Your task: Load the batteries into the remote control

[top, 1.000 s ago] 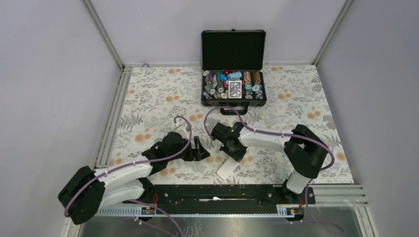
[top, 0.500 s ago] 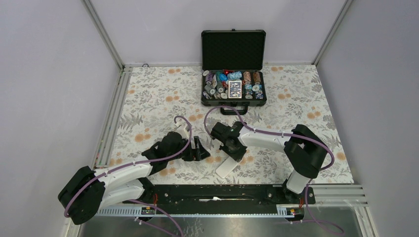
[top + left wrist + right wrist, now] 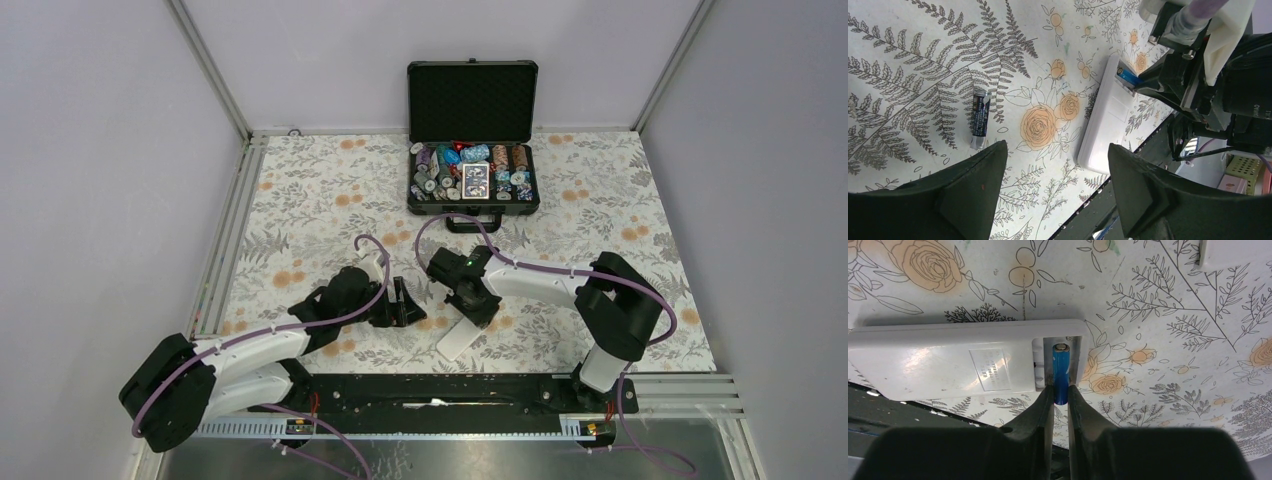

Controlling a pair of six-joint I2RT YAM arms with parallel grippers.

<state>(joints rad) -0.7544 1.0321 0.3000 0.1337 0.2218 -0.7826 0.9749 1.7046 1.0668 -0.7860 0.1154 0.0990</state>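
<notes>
Right wrist view: right fingers (image 3: 1044, 407) pinch the blue battery (image 3: 1060, 371), long axis up-frame, across the left-right remote control (image 3: 948, 365); left fingers (image 3: 979, 175) gape wide.

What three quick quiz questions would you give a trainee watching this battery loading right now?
1. True or false: the left gripper grips a battery.
2. The right gripper pinches the blue battery at which part of the remote control? A: the display window. B: the open battery bay. C: the long side edge, midway along.
3. Where does the other battery lie?
Key: 1. False; it is open and holds nothing. 2. B. 3. On the floral cloth, apart from the remote control.
</notes>
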